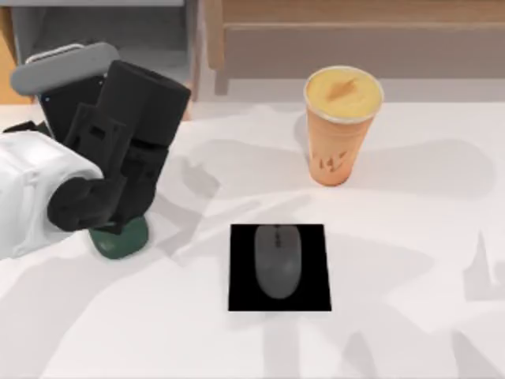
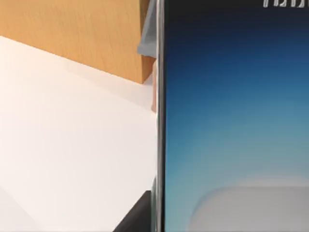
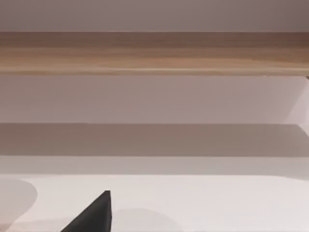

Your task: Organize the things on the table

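Three task things show. The grey mouse (image 1: 278,260) lies centred on the black mat (image 1: 239,298) in the middle of the white surface (image 1: 410,260). The orange cup (image 1: 339,126), yellow-topped and upright, stands behind it near the shelf unit (image 1: 355,39). The smartphone (image 2: 231,121), screen glowing blue, sits close before the left wrist camera. The left hand (image 1: 118,213) hovers over the dark green stand (image 1: 122,239) at the left; it is closed on the smartphone.
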Action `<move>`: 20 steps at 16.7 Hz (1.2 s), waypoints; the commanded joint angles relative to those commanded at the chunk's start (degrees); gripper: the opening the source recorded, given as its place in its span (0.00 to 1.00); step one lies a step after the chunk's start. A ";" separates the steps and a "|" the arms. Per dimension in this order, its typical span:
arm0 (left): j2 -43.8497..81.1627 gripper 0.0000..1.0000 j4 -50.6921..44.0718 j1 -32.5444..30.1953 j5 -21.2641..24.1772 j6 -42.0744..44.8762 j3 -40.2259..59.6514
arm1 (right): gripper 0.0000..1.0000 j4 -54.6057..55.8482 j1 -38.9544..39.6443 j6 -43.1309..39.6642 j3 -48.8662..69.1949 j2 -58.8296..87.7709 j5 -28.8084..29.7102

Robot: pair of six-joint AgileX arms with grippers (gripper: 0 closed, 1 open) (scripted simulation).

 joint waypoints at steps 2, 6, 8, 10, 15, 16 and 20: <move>0.00 0.23 0.00 0.00 0.00 0.00 0.00 | 1.00 0.00 0.00 0.00 0.00 0.00 0.00; 0.00 0.53 0.00 0.00 0.00 0.00 0.00 | 1.00 0.00 0.00 0.00 0.00 0.00 0.00; 0.00 0.68 0.00 0.00 0.00 0.00 0.00 | 1.00 0.00 0.00 0.00 0.00 0.00 0.00; 0.00 0.83 0.00 0.00 0.00 0.00 0.00 | 1.00 0.00 0.00 0.00 0.00 0.00 0.00; 0.00 1.00 0.00 0.00 0.00 0.00 0.00 | 1.00 0.00 0.00 0.00 0.00 0.00 0.00; 0.00 1.00 0.00 0.00 0.00 0.00 0.00 | 1.00 0.00 0.00 0.00 0.00 0.00 0.00; 0.00 1.00 0.00 0.00 0.00 0.00 0.00 | 1.00 0.00 0.00 0.00 0.00 0.00 0.00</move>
